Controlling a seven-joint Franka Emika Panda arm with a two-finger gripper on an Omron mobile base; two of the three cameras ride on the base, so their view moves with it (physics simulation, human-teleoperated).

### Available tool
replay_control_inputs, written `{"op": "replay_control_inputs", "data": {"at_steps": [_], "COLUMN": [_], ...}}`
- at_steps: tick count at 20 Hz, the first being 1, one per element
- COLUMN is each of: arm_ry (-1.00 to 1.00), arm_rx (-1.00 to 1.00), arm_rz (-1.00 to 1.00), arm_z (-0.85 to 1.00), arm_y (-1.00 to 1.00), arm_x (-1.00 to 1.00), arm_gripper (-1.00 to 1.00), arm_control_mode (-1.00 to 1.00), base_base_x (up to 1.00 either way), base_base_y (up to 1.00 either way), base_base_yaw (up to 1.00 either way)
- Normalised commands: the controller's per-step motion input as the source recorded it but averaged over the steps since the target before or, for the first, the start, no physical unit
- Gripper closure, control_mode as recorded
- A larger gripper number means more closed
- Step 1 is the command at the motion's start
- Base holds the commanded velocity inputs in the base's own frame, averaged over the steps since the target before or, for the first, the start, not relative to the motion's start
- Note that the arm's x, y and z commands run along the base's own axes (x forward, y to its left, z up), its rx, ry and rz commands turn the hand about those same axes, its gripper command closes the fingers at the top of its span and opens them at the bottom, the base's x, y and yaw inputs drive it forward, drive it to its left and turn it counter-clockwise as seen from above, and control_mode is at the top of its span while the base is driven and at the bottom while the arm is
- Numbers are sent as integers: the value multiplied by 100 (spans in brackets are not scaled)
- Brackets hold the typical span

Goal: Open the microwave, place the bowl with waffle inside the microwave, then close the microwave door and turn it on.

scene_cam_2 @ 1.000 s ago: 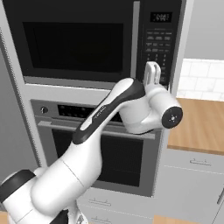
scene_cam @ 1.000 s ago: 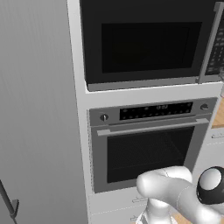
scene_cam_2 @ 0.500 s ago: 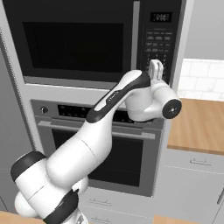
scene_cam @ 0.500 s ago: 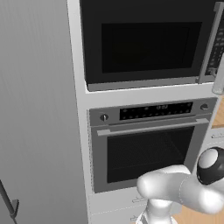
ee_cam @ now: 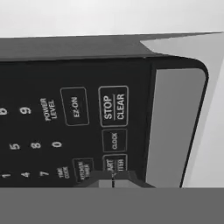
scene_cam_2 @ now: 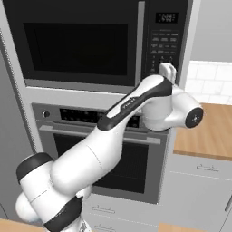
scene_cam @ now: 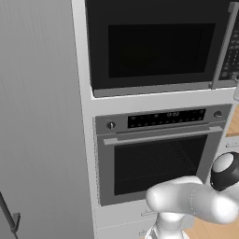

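The microwave [scene_cam_2: 95,43] sits high in the wall, above the grey oven [scene_cam_2: 104,140]. The microwave door [scene_cam: 154,44] is shut, with its long grey handle [scene_cam_2: 140,43] beside the keypad [scene_cam_2: 164,45]. The gripper [ee_cam: 113,180] is right up at the keypad's bottom buttons, its 2 dark tips pressed together, holding nothing. A wooden counter [scene_cam_2: 206,136] lies to the right.

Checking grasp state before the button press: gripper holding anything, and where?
Nothing held. The gripper has its fingers together, nothing between them, right at the START button on the microwave keypad.
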Motion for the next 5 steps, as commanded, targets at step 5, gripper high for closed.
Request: {"op": "replay_control_inputs", "data": {"at_steps": [5], "arm_ry": [-25], "arm_rx": [0], "arm_rz": [0], "arm_z": [-4], "arm_y": [0], "arm_x": [-100], "arm_gripper": [100], "arm_control_mode": [-100], "base_base_x": [0], "base_base_y": [0], "base_base_yaw": [0]}}
